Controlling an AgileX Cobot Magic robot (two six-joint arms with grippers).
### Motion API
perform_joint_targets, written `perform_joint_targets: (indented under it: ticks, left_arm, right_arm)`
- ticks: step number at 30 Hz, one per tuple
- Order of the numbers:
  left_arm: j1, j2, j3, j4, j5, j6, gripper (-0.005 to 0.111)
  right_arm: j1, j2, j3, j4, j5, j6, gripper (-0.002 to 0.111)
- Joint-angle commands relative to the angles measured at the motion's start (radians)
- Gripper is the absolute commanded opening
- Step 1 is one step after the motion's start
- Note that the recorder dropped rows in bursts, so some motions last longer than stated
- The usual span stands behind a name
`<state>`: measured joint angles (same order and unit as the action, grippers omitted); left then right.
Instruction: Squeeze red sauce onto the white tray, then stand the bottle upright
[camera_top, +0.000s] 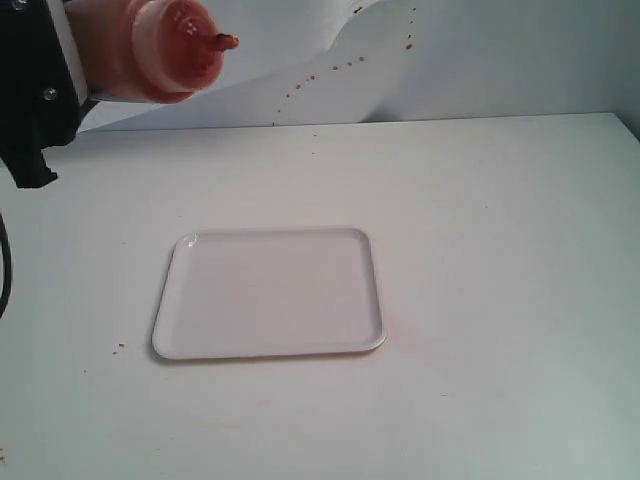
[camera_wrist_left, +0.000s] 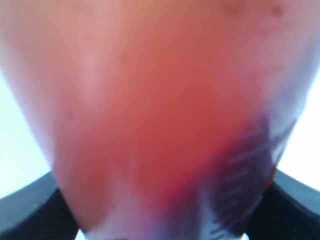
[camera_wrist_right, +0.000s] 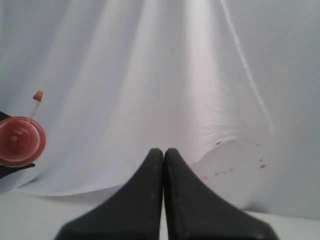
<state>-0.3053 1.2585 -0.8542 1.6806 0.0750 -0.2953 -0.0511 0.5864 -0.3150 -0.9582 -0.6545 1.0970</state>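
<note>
The orange-red squeeze bottle (camera_top: 165, 45) hangs high at the upper left of the exterior view, tipped on its side with its red nozzle (camera_top: 222, 42) pointing right. My left gripper (camera_top: 45, 95) is shut on its body; the bottle (camera_wrist_left: 160, 115) fills the left wrist view as a red blur. The white tray (camera_top: 270, 292) lies flat on the table, below and to the right of the bottle, with no red sauce visible on it. My right gripper (camera_wrist_right: 164, 152) is shut on nothing, out of the exterior view; its camera sees the bottle's cap end (camera_wrist_right: 19, 141) off to one side.
A white cloth backdrop (camera_top: 480, 60) rises behind the table, flecked with brownish-red splatter (camera_top: 320, 72). A few small specks (camera_top: 119, 346) and a faint pink stain (camera_top: 405, 330) mark the white table beside the tray.
</note>
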Motion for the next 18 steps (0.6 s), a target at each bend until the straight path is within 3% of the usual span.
perform_joint_targets:
  ticks: [1, 6, 11, 14, 18]
  left_arm:
    - [-0.055, 0.049, -0.024, 0.064, 0.172, 0.069, 0.000]
    - [-0.072, 0.121, -0.030, 0.064, 0.222, 0.172, 0.000]
    - [-0.072, 0.165, -0.035, 0.064, 0.251, 0.304, 0.000]
    - [-0.074, 0.185, -0.035, 0.064, 0.264, 0.381, 0.000]
    - [-0.102, 0.210, -0.045, 0.064, 0.312, 0.461, 0.000]
  right_arm:
    - [-0.005, 0.326, -0.127, -0.037, -0.212, 0.034, 0.000]
    - [-0.005, 0.700, -0.299, -0.088, -0.534, 0.048, 0.000]
    - [0.056, 0.936, -0.501, -0.256, -0.534, 0.181, 0.002]
    - [0.122, 1.033, -0.593, -0.333, -0.502, 0.187, 0.014]
    - [0.220, 1.113, -0.707, -0.397, -0.353, 0.186, 0.041]
